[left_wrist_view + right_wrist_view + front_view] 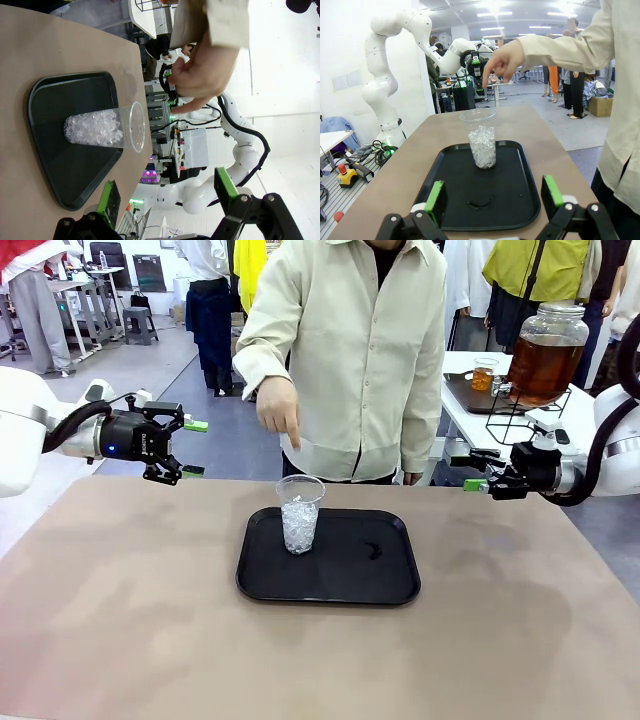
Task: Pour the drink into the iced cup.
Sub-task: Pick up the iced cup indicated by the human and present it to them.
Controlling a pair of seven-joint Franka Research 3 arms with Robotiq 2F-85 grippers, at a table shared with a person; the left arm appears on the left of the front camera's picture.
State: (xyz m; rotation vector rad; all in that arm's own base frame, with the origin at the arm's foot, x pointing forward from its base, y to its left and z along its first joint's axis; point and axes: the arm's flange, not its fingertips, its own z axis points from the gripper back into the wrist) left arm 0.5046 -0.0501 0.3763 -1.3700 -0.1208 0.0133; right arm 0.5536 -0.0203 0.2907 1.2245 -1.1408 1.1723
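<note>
We see two glossy white robot arms with rounded, tube-like shells: the left white arm [22, 430] and the right white arm [622, 445]. A thick black cable [70, 417] arches along the left one's wrist, where a small blue light [110, 450] glows beside a grey metal band [88, 440]. A similar black hose [597, 455] curves beside the right one. Each arm ends in a gripper, the left black gripper [195, 448] and the right black gripper [468, 472]. Both are built of angular linkages with round silver pins [391, 218], and the fingers [436, 200] are faced with bright green pads. The person [340, 390] wears a pale cream long-sleeved button shirt [390, 340] over a dark top [384, 258].
</note>
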